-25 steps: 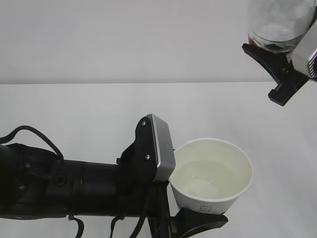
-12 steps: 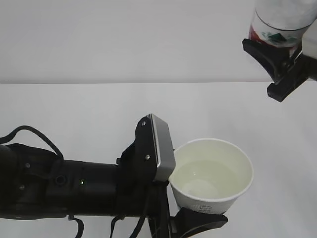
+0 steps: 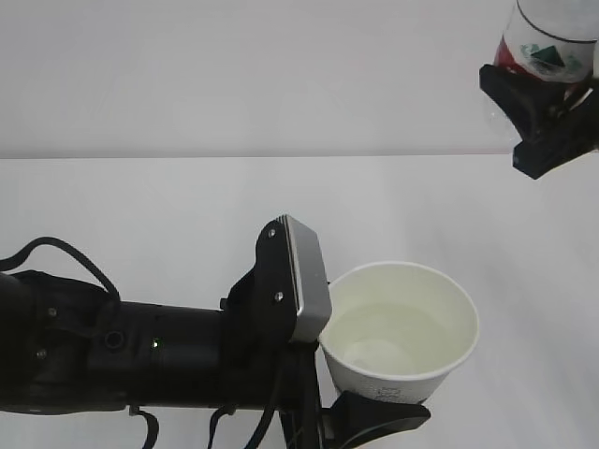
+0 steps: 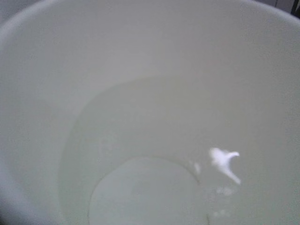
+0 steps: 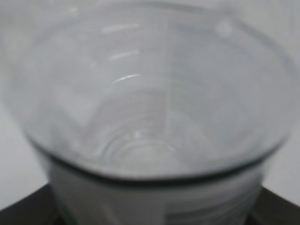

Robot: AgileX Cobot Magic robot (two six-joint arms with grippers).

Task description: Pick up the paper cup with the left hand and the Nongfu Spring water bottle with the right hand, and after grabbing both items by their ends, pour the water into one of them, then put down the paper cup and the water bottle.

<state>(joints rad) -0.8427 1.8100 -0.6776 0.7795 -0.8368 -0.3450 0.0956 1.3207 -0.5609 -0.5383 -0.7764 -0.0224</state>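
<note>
The white paper cup (image 3: 404, 329) hangs low at the centre right of the exterior view with clear water (image 3: 384, 348) in its bottom. My left gripper (image 3: 351, 376), black with a grey plate, is shut on the cup's wall from the left. In the left wrist view the cup's inside (image 4: 140, 75) fills the frame, water (image 4: 140, 194) pooled at the bottom, and no fingers show. At the top right my right gripper (image 3: 552, 105) is shut on the Nongfu Spring water bottle (image 3: 550, 42), whose red label and green emblem show. The right wrist view is filled by the blurred clear bottle (image 5: 150, 117).
A white table (image 3: 140, 196) runs back to a plain light wall (image 3: 234, 75). My thick black left arm (image 3: 112, 351) with its cables crosses the lower left of the exterior view. The bottle's upper part is cut off by the frame edge.
My right gripper has carried the bottle to the right, away from above the cup; more of the label shows. The left arm and cup have stayed still.
</note>
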